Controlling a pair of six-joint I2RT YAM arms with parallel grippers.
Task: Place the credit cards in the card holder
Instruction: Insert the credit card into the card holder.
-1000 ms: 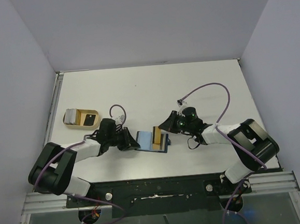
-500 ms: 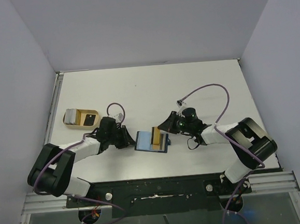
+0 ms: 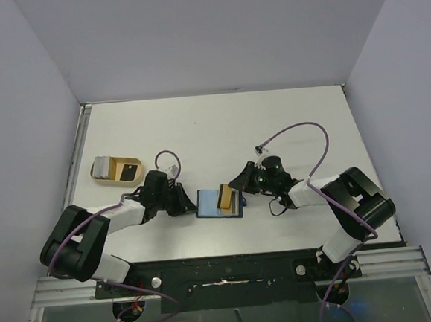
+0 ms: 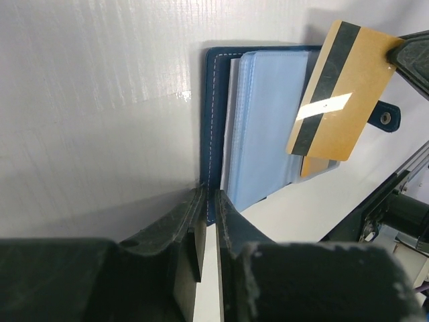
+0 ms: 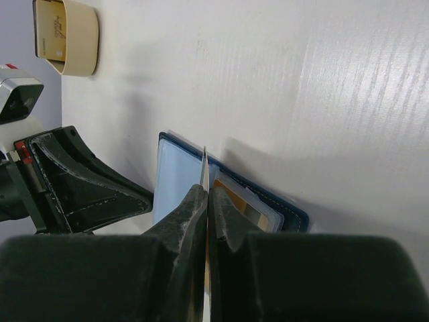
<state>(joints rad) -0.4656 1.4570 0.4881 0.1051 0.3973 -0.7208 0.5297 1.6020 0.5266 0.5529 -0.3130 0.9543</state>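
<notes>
The card holder (image 3: 210, 205) lies open on the table, navy cover with light blue sleeves (image 4: 268, 134). My left gripper (image 4: 208, 194) is shut on its left cover edge (image 3: 186, 201). My right gripper (image 5: 206, 191) is shut on a tan credit card with a dark stripe (image 4: 345, 90). It holds that card on edge, tilted over the holder's right half (image 3: 224, 197). Another tan card (image 5: 244, 208) sits in a clear slot of the card holder (image 5: 175, 176). A black card (image 3: 130, 171) lies in the beige tray.
The beige shallow tray (image 3: 115, 160) stands at the left of the white table, behind my left arm, and it also holds a tan item (image 5: 50, 27). Grey walls close in the table on three sides. Purple cables loop over both arms.
My right gripper has held the tan card nearly still over the card holder. The left gripper drew back a little, then returned to the cover edge.
</notes>
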